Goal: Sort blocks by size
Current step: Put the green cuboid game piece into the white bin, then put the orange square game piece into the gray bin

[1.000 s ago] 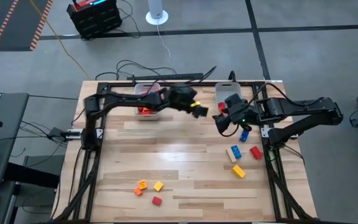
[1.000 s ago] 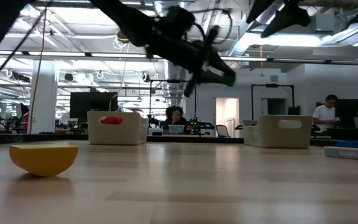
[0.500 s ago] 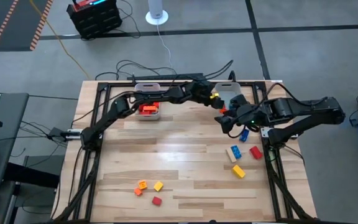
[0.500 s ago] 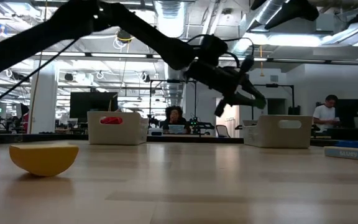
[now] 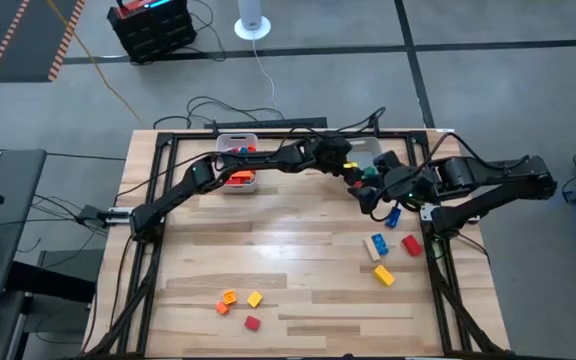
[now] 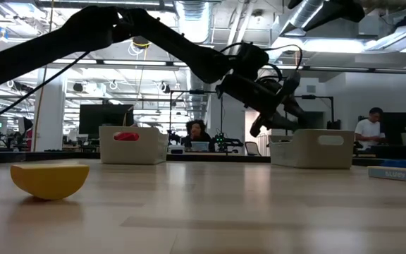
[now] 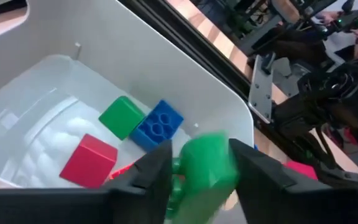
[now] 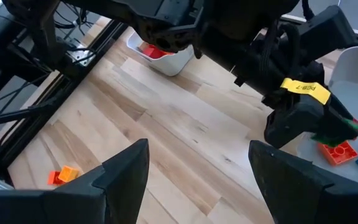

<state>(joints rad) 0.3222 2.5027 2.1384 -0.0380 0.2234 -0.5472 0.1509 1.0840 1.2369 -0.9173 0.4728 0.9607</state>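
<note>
While a green block [image 7: 205,167] sits between the left hand's [image 7: 197,171] two dark fingers above the right-hand whitish-grey bin [image 7: 229,115], the fingers stand beside it with a little gap showing, so whether they pinch it or have let go cannot be told. Below it, inside that bin, lie a second green block [image 7: 122,116], a blue block [image 7: 158,124] touching it, and a red block [image 7: 89,160] nearer the bin's wall; the right wrist view also shows an orange-red brick [image 8: 337,150] there. The bin stands at the desk's [image 5: 298,240] far edge, close to the black frame rail.

From above, the left arm stretches long and low across the far side of the desk, passing the left bin [image 5: 236,163], which holds red and orange blocks. Its wrist tilts down over the right bin's near rim. The right hand [image 5: 373,195] hangs just beside it, toward the desk's right edge, fingers spread wide and holding nothing.

Loose blocks lie in two groups: blue, tan, red and yellow ones [image 5: 385,248] near the right edge, and orange, yellow and red ones [image 5: 240,304] near the front. Between the groups the wood is open.
</note>
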